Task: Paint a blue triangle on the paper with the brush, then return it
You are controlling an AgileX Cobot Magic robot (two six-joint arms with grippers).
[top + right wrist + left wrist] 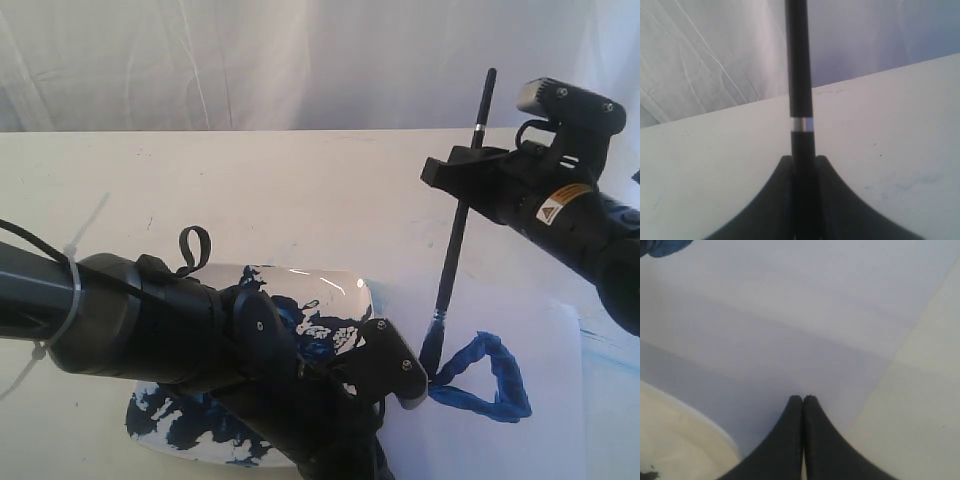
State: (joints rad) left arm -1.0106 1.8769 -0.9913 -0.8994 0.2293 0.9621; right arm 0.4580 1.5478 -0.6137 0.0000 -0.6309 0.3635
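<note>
My right gripper (462, 160) is shut on the brush (458, 240), a long thin black stick held nearly upright; its handle end (799, 75) rises between the jaws. Its blue-stained tip (433, 352) touches the paper (545, 350) at the left corner of the blue triangle (490, 378), a thick dark blue outline, hollow inside. My left gripper (803, 399) is shut and holds nothing; it rests low on the paper (790, 315) beside the dish. A bit of blue paint (665, 246) shows in a corner of the left wrist view.
A white dish (330, 300) smeared with blue paint lies under and behind my left arm (180, 320), its rim (685, 415) close to the left fingers. Cream table (250, 190) stretches to a white curtain behind. Faint blue smears (600, 345) mark the table right of the paper.
</note>
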